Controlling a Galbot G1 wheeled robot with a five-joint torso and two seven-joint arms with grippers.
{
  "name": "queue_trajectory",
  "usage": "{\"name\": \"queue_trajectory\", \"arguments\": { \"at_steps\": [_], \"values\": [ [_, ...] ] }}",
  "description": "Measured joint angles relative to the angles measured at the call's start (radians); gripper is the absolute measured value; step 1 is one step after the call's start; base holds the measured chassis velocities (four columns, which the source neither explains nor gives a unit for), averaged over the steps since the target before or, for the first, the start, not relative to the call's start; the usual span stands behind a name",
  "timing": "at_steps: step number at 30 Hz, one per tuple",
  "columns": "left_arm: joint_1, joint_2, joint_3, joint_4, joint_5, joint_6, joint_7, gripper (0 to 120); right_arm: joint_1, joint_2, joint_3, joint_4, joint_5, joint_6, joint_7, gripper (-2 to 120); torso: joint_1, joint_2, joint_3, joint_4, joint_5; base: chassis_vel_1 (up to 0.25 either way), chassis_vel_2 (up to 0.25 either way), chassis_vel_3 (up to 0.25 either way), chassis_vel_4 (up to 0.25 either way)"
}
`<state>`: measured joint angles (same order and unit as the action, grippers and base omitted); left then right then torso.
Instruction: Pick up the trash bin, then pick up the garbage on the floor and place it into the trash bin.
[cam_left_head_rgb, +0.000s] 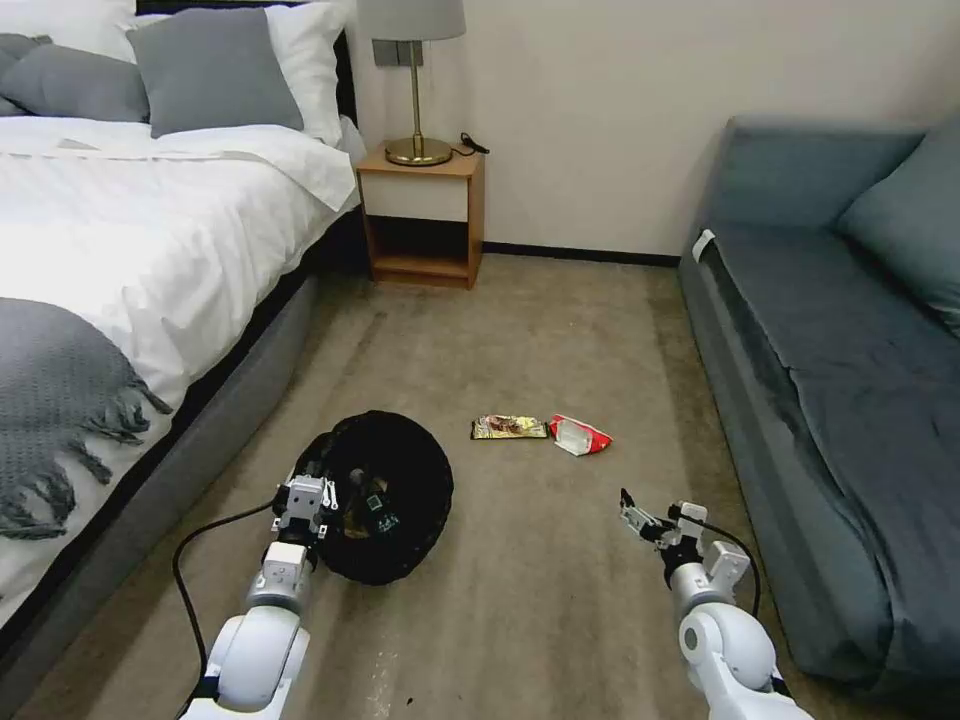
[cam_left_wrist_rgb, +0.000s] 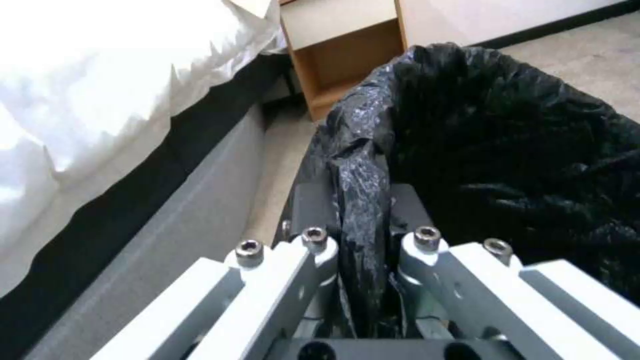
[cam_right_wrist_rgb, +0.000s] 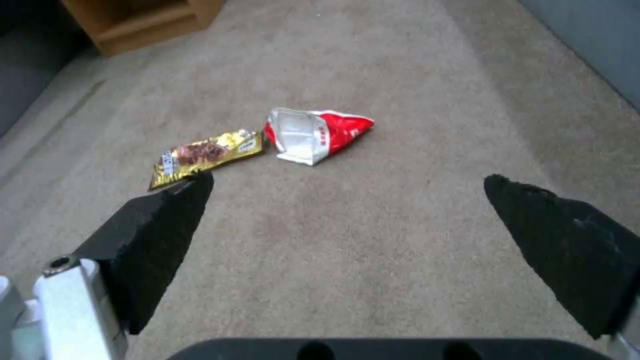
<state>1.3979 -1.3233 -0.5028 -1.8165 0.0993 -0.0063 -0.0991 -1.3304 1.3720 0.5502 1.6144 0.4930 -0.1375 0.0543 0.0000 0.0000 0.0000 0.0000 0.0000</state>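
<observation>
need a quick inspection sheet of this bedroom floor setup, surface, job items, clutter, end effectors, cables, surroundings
Surface: tan carpet, bare apart from the litter.
Job's things: trash bin with black liner, some litter inside it; yellow-brown snack wrapper and red-and-white packet lie side by side on the carpet ahead.
Clutter: nothing seen.
End effectors: left end effector shut on the bin's lined rim; right end effector open, above the carpet short of the packet.
Cables: black cable loops beside the left arm; another runs at the right wrist.
Surroundings: bed left, nightstand with lamp, sofa right.
</observation>
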Motion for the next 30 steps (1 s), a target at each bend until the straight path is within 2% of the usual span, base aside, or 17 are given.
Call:
{"name": "queue_trajectory", "arguments": {
  "at_steps": [30],
  "values": [
    [-0.001,0.0,0.003,0.018,0.0,-0.014,0.0,6,-0.007,0.011,0.006,-0.023,-0.007,0.024,-0.003,100,0.0,0.0,0.0,0.0,0.0,-0.016,0.018,0.018,-0.016]
  ]
}}
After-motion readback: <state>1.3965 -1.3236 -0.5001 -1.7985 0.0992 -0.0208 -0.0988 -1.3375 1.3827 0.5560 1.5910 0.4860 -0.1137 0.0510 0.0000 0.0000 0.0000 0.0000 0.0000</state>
